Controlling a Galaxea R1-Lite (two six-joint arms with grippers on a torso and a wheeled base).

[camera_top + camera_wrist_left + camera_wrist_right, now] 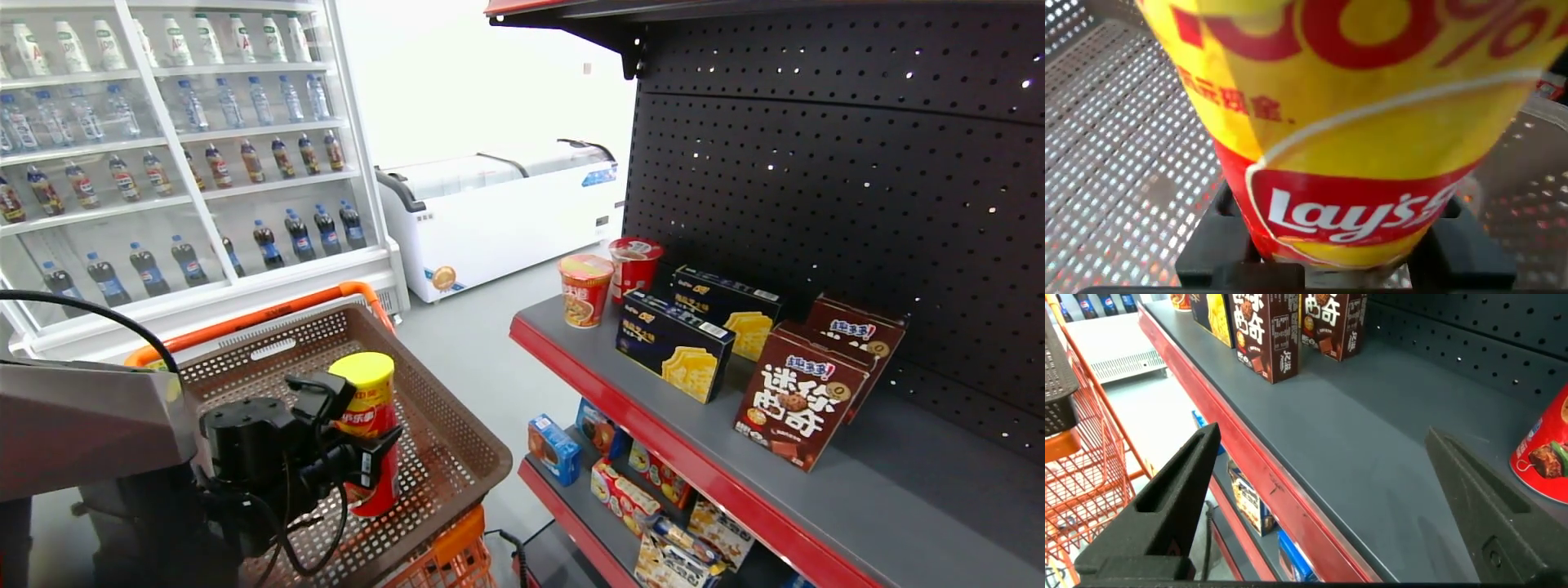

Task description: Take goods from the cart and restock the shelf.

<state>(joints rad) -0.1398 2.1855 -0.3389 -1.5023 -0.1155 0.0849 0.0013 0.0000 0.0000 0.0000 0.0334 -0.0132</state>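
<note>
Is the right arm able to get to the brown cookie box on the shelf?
Probably yes: the right gripper is open over the shelf, and only bare shelf lies between it and the brown cookie box.

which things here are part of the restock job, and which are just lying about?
Job: chip can, held in left gripper; cart basket; shelf; right gripper, open, near it.
Lying about: drinks fridge; chest freezer; cup noodles and boxes already on the shelf.
</note>
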